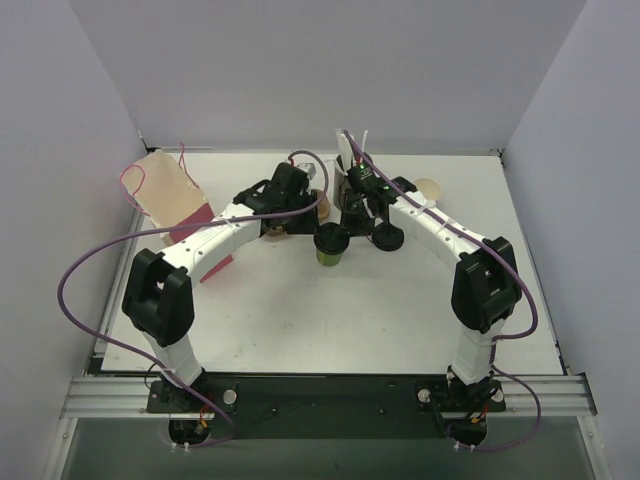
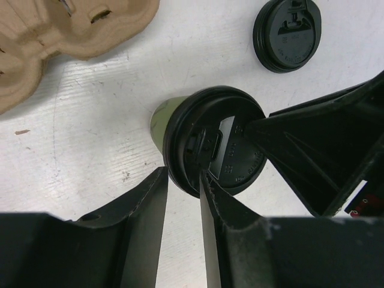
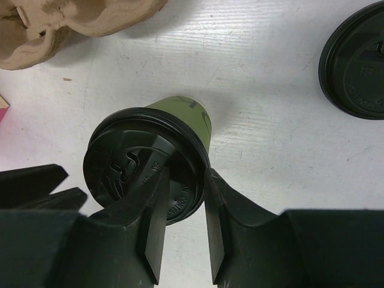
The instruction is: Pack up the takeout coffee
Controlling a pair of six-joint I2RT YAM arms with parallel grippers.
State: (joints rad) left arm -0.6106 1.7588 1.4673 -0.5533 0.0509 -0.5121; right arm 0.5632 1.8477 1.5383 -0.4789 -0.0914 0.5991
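While both arms are bent in over the table (image 1: 300,320), the green cup (image 1: 331,254) is seen upright near the table's centre, a touch toward 12 o'clock, with a black lid (image 1: 332,238) on its top. The left gripper (image 2: 184,174) is held at the lid's 10 o'clock side in the top view. Its jaws are slightly spread astride the lid rim, with table visible through the gap. The right gripper (image 3: 187,177) is held at the 1 o'clock side, jaws likewise slightly spread over the rim. One finger (image 3: 155,222) is laid across the lid top, the other beside the cup wall. A spare lid (image 1: 388,238) is laid flat just beside the cup at 3 o'clock. A cardboard cup carrier (image 1: 274,231) is placed at 11 o'clock, partly hidden under the left arm. A straw holder (image 1: 345,165) is found at 12 o'clock, a second cup (image 1: 428,187) at 2 o'clock, and a paper bag (image 1: 165,195) well apart at 10 o'clock.
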